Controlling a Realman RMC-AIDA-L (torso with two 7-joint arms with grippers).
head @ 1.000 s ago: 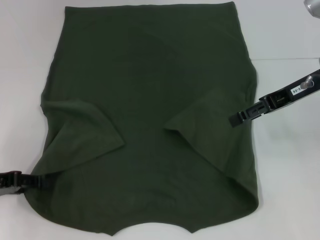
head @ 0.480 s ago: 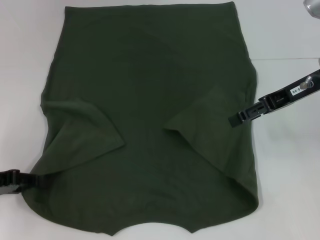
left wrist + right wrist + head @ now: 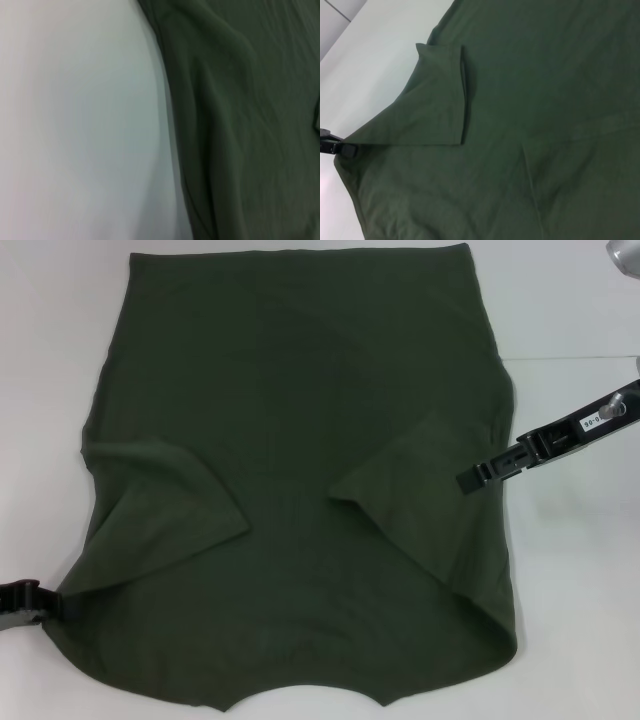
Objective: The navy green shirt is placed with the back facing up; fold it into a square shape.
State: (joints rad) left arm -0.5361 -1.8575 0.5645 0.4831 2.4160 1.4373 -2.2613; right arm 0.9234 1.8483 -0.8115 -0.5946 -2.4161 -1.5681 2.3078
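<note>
1. Shirt position: the navy green shirt [image 3: 300, 470] lies flat on the white table [image 3: 580, 620], plain side up, with both sleeves already turned inward over the body.
2. Our left gripper [image 3: 25, 605] sits at the shirt's lower left edge, beside the shoulder corner; we cannot tell whether it is released or clenched.
3. Our right gripper [image 3: 475, 478] hovers over the shirt's right margin, just off the folded right sleeve [image 3: 420, 490]. We judge it open with no fabric in it.
4. Step in hand, as we judge it: take the shirt's collar end, with one gripper at each shoulder corner.
5. To do it well, we should pinch both layers, lift evenly, and carry the collar end towards the hem without disturbing the left sleeve [image 3: 170, 500].
6. Containers: we see none near the shirt.
</note>
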